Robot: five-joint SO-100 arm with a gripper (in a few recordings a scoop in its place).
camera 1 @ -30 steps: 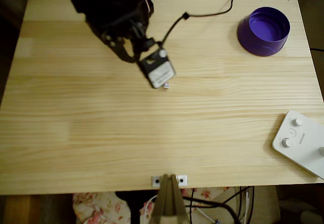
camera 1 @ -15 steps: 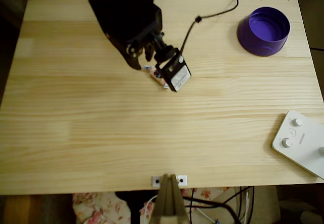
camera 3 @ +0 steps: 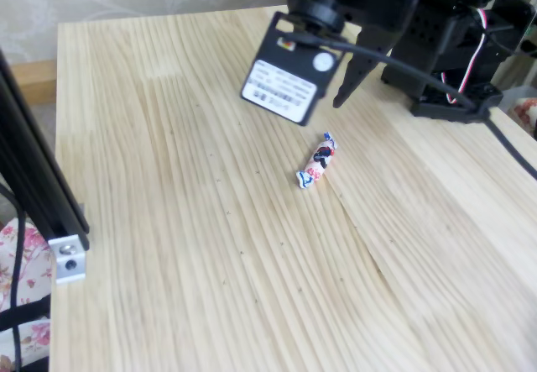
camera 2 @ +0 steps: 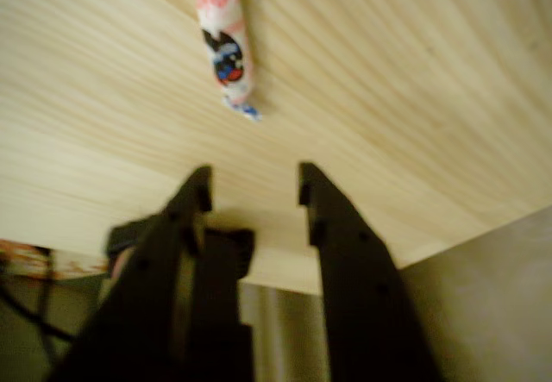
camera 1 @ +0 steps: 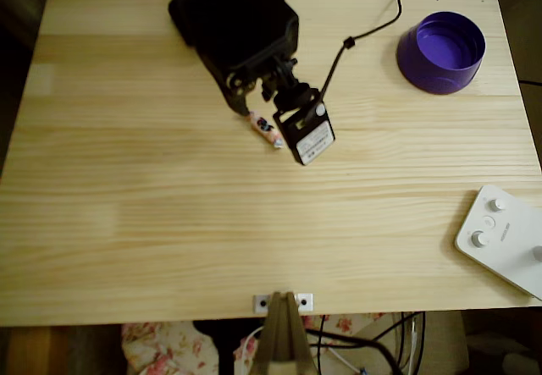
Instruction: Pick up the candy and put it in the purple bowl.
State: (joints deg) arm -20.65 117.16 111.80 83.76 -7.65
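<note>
- Since the earlier overhead frames the arm has swung toward the right of the picture: its black wrist box, which a second ago covered the sweet, now sits just right of it, and the candy (camera 1: 266, 129) lies in plain sight on the desk (camera 1: 169, 223).
- The claw (camera 2: 253, 191) hangs above the desk with its two dark fingers apart and nothing between them; the gap looks wider than the sweet is thick.
- In the wrist view the candy (camera 2: 226, 50) lies at the upper middle of the frame, ahead of the fingertips and a little left of the gap's centre line, well clear of both fingers (camera 2: 191, 199).
- Its long axis runs nearly up and down in that view, so it points roughly along the claw's reach, not across the gap; a closing pinch would meet its flanks, which I judge a fair alignment.
- In the overhead view the candy slants from upper left to lower right, in the upper middle of the frame, just beside the black claw tip (camera 1: 240, 104).
- In the fixed view the candy (camera 3: 317, 162) rests flat at centre, with a dark fingertip (camera 3: 346, 82) above it and apart.
- The purple bowl (camera 1: 441, 52) stands in the upper right of the overhead frame, well apart from the sweet.
- The coming move, as I judge it, calls for a short advance forward and down, nudged left.
</note>
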